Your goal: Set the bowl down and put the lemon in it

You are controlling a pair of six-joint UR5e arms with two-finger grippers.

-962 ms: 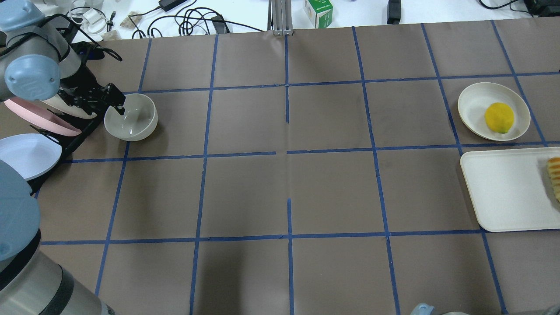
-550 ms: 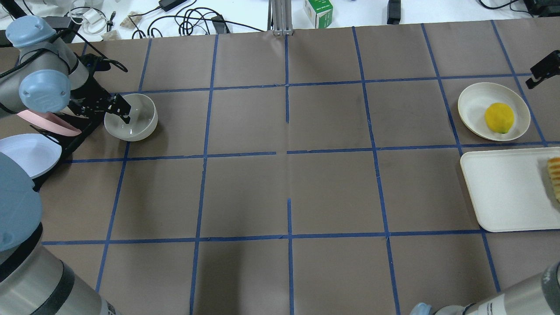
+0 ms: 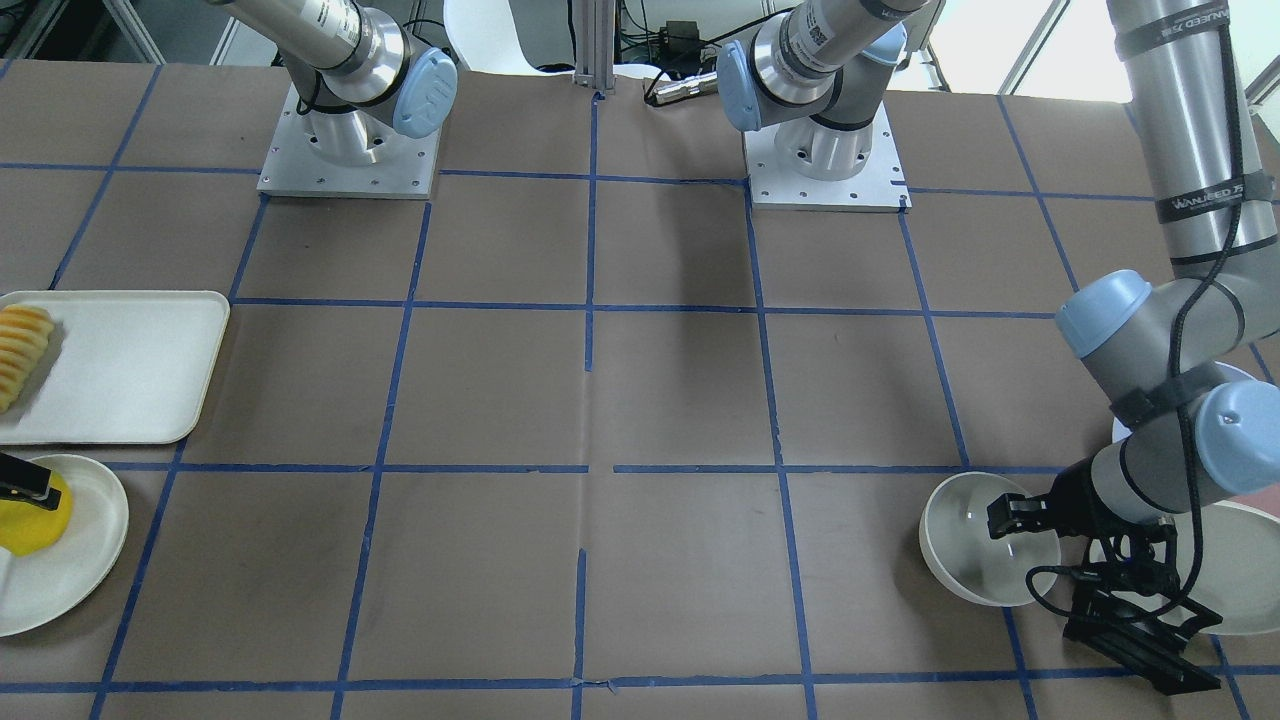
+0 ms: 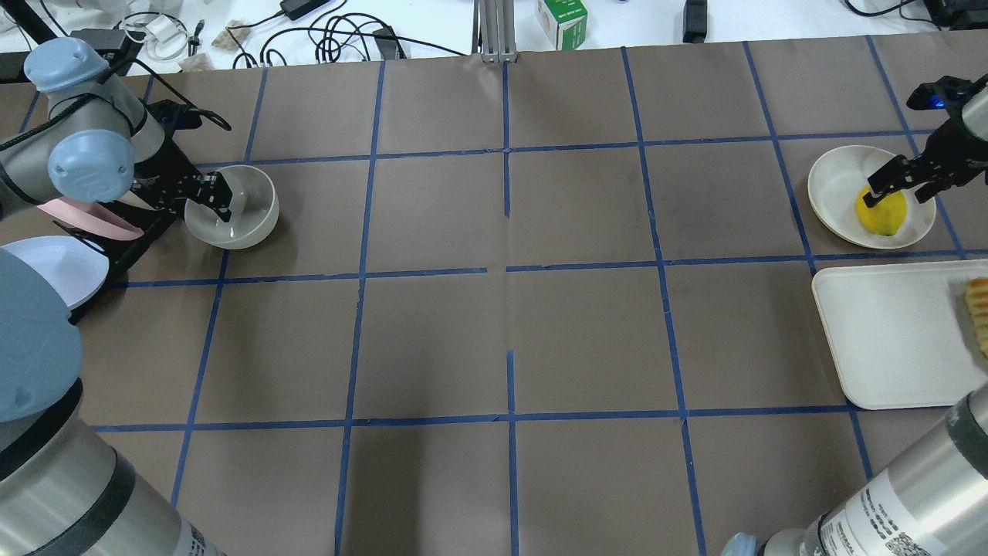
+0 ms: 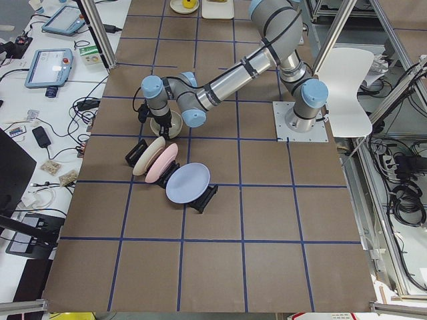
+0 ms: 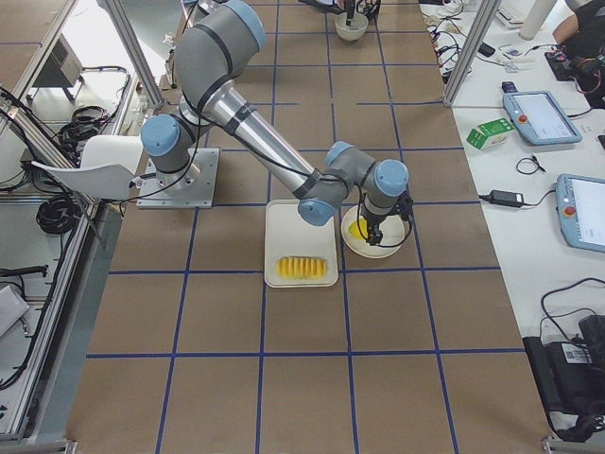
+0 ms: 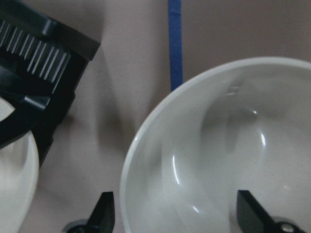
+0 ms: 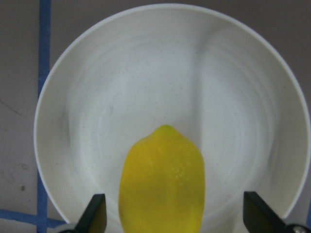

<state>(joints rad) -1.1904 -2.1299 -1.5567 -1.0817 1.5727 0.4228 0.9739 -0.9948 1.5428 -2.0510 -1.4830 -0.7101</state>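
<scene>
The off-white bowl (image 4: 239,212) stands on the table at the far left, beside the plate rack. My left gripper (image 4: 214,199) is open and straddles the bowl's near rim; in the left wrist view the bowl (image 7: 218,145) has one finger outside its wall and one inside. The yellow lemon (image 4: 884,218) lies on a flat cream plate (image 4: 837,181) at the far right. My right gripper (image 4: 880,193) is open just above the lemon; in the right wrist view the lemon (image 8: 163,179) sits between the two fingertips, untouched.
A black rack (image 4: 116,247) with pink, blue and cream plates stands left of the bowl. A white tray (image 4: 888,332) with a ridged bread roll lies in front of the lemon's plate. Cables and a green box (image 4: 561,22) lie beyond the far edge.
My right arm has come into view and its gripper has moved over the lemon. My left gripper has settled a little lower over the bowl's rim; the bowl has hardly moved.
</scene>
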